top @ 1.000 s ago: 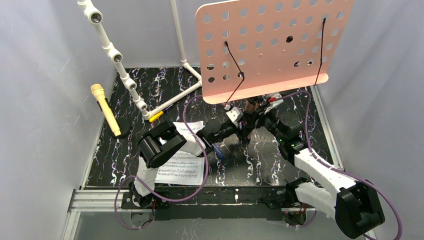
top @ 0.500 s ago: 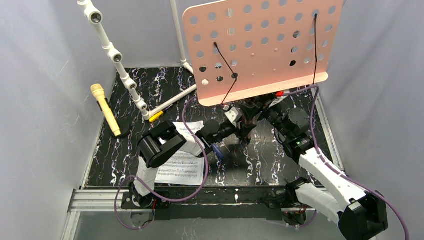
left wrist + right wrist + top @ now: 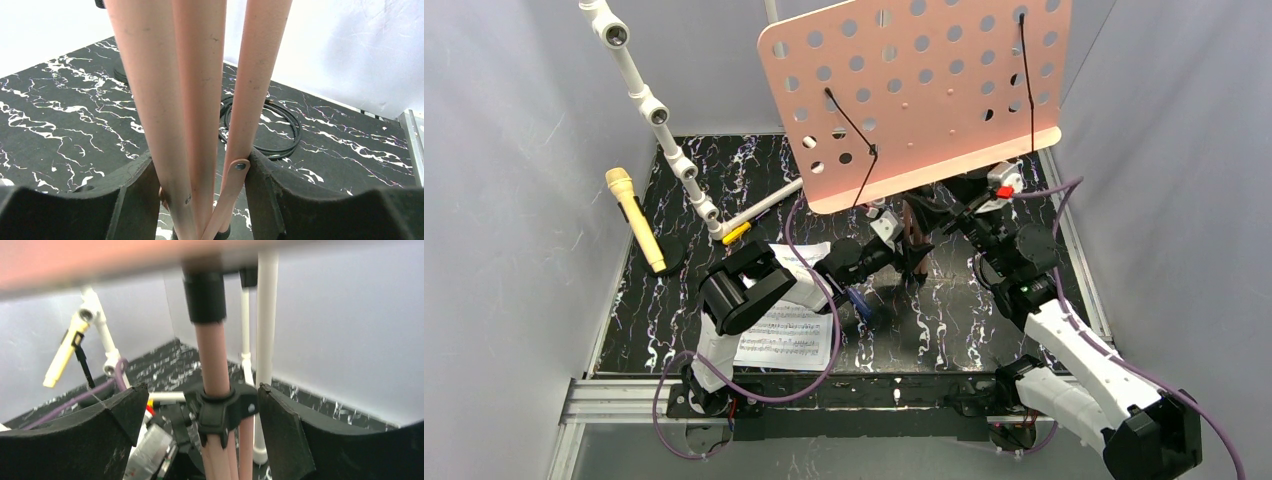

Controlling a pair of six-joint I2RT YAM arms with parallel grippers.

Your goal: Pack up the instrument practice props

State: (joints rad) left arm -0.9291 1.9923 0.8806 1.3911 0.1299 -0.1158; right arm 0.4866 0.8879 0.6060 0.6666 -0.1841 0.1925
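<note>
1. Pink perforated music board hangs tilted above the far right part of the black marbled desk.
2. White sheet-music pages lie flat on the desk, partly under the left arm.
3. Copper tripod legs are gathered close, and the left pincer grips them from both sides.
4. Right pincer stands wide on either side of the stand's stem, just under the board.
5. Yellow microphone slants at the desk's left edge, well apart from both arms.

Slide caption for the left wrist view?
Left gripper closed on the gathered copper tripod legs over black marbled tabletop.
</note>
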